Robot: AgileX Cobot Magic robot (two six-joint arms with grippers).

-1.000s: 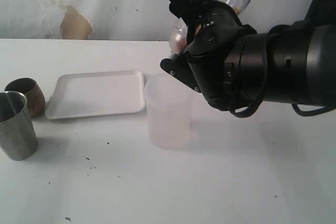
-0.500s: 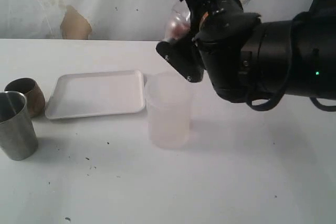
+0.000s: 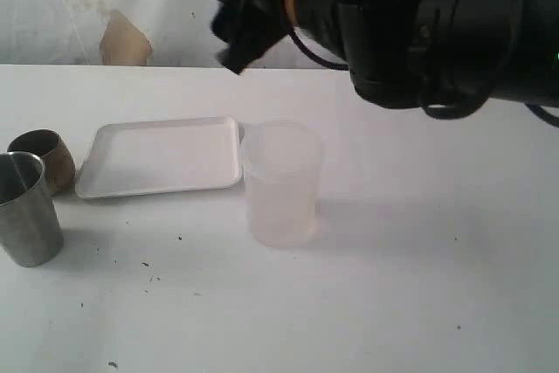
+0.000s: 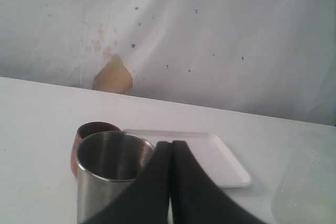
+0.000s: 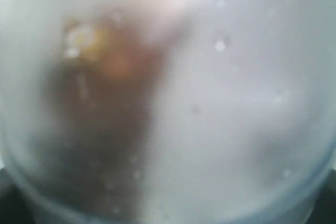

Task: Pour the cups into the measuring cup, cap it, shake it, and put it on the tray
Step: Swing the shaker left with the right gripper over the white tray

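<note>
The measuring cup (image 5: 220, 103) fills the right wrist view, a blurred clear wall with brown contents behind it. My right gripper (image 3: 234, 15) holds it, jaws wide apart, high above the table at the top of the exterior view, where the cup itself is out of frame. The steel tumbler (image 3: 26, 209) and the brown cup (image 3: 42, 156) stand at the far left, touching or nearly so. The white tray (image 3: 162, 156) lies right of them. My left gripper (image 4: 171, 143) is shut and empty, just in front of the steel tumbler (image 4: 102, 174), the brown cup (image 4: 86, 132) and the tray (image 4: 220, 163).
A frosted, milky tumbler (image 3: 281, 185) stands upright at the tray's right corner, under my raised right arm (image 3: 437, 24); it also shows as a frosted tumbler (image 4: 310, 182) at the edge of the left wrist view. A stained white backdrop (image 3: 122, 37) closes the far side.
My right arm has swung up and to the left with the measuring cup, which has left the top of the exterior view. The cups, tray and frosted tumbler have not moved.
</note>
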